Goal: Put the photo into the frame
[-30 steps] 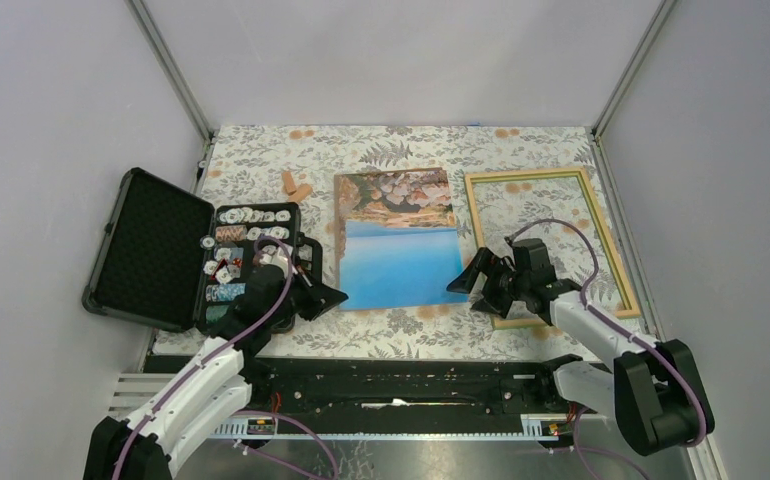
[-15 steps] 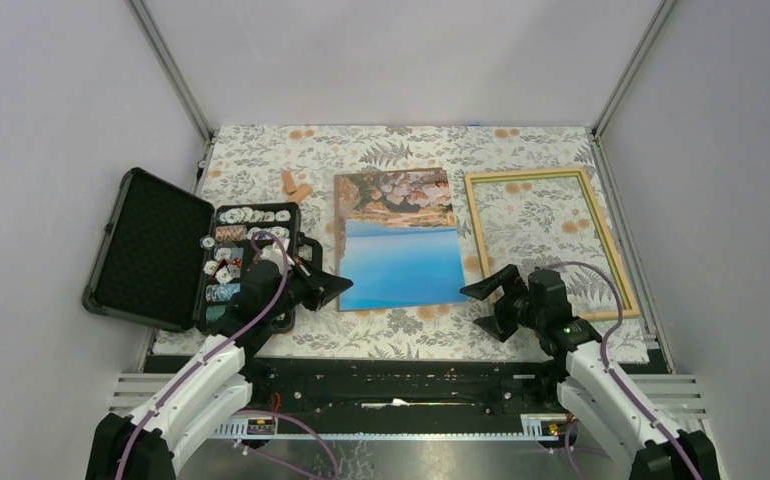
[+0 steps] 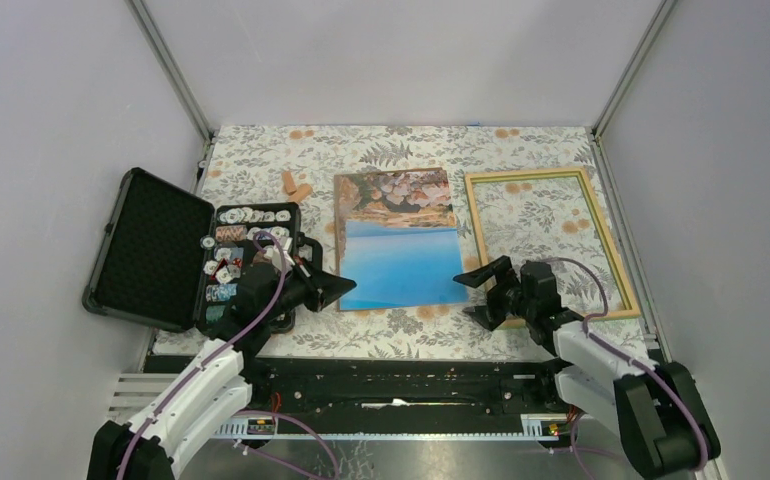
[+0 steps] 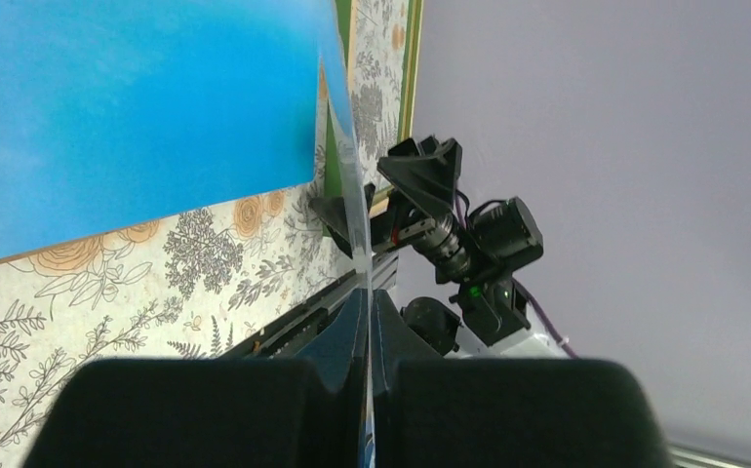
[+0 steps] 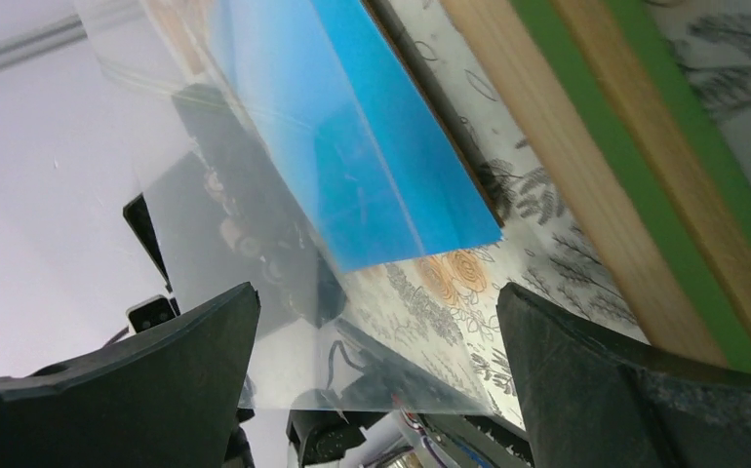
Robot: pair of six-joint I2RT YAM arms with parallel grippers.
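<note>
The photo (image 3: pixel 401 240), blue sea with a rocky coast at its far end, lies flat mid-table; it also shows in the left wrist view (image 4: pixel 138 107) and the right wrist view (image 5: pixel 381 146). The frame (image 3: pixel 546 240), green-faced with light wood edges (image 5: pixel 625 166), lies empty to its right. My left gripper (image 3: pixel 341 290) is at the photo's near left corner, shut (image 4: pixel 364 302) on a thin clear sheet (image 4: pixel 347 146) that stands tilted up over the photo (image 5: pixel 235 195). My right gripper (image 3: pixel 479 295) is open at the photo's near right corner, the sheet's edge between its fingers (image 5: pixel 376 370).
An open black case (image 3: pixel 161 265) of poker chips sits at the left edge of the floral mat. Two small orange pieces (image 3: pixel 296 185) lie beyond it. A brown board edge (image 3: pixel 339 215) shows under the photo's left side. Walls close in the table on three sides.
My right gripper left the frame's near left corner, drew back toward me, then came in to the photo's near right corner. The left gripper rose a little, still shut.
</note>
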